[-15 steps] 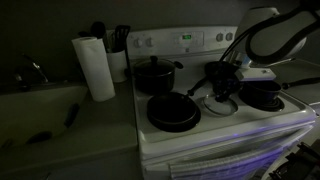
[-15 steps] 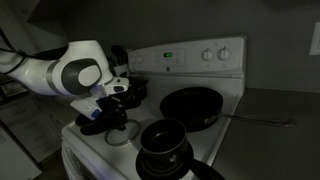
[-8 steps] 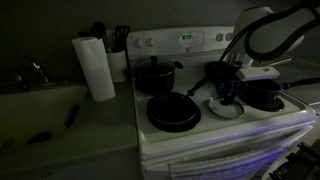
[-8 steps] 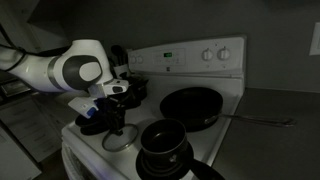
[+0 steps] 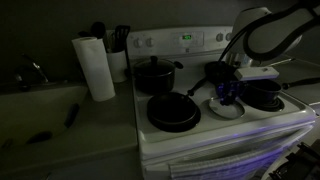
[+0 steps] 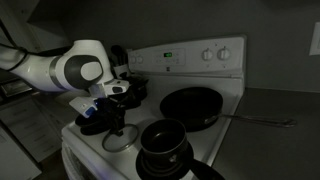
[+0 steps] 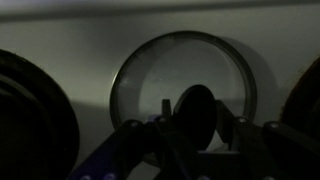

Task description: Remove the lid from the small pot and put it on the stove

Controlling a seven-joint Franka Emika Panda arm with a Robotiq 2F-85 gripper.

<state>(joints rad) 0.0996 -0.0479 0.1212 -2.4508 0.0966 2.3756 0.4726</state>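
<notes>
Dimly lit, the white stove (image 5: 215, 135) carries a frying pan (image 5: 173, 112), a taller pot (image 5: 155, 75) and the small pot (image 5: 264, 97), partly hidden under the arm (image 5: 270, 35). Between burners, the see-through lid (image 7: 185, 70) sits low over the surface (image 7: 80, 45), its dark knob (image 7: 196, 100) between the opening fingers of the tool (image 7: 195, 125); contact with the surface is unclear.

On stove (image 5: 200, 135): lid (image 5: 226, 109) sits under my pincer (image 5: 228, 94). Small pot (image 5: 266, 98) just beside it, frying pan (image 5: 173, 112) opposite, taller pot (image 5: 155, 75) behind pan.
</notes>
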